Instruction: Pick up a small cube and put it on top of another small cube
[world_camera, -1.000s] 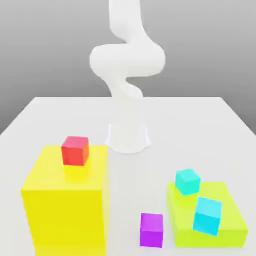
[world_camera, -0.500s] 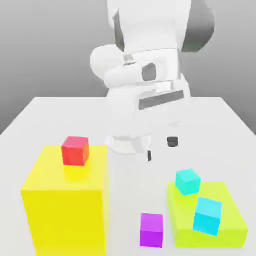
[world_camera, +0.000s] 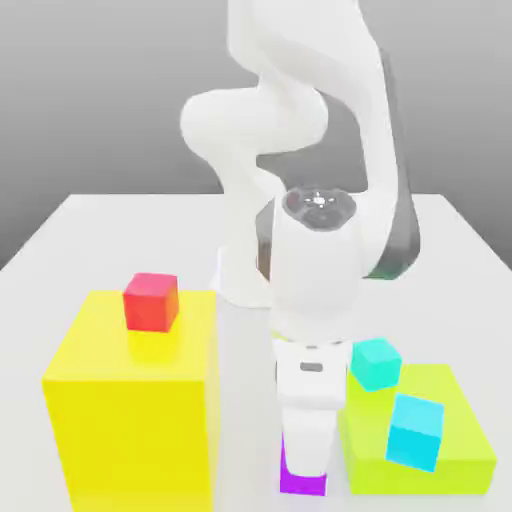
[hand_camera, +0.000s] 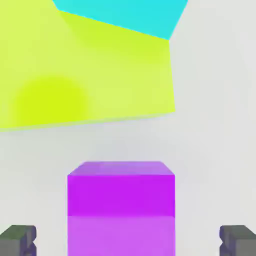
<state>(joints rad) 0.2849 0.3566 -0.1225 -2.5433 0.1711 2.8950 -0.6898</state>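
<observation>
Gripper (hand_camera: 128, 241) hangs straight over the purple cube (hand_camera: 121, 205), fingers (hand_camera: 18, 240) spread wide on either side of it, nothing grasped. Purple cube sits on the white table (world_camera: 250, 340), directly beneath the hand. Turquoise cube (world_camera: 375, 363) rests on the lime slab (world_camera: 455, 400) just beside the gripper, with the bluer cube (world_camera: 414, 431) nearby.

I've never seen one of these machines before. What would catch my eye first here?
Probably the big white robot arm, bending down in the middle until it hides most of a small purple cube on the table; its open gripper has a finger on each side of that cube. Next, the large yellow block on the exterior view's left with a red cube on top, and the flat lime block on the right carrying two cyan cubes.
</observation>
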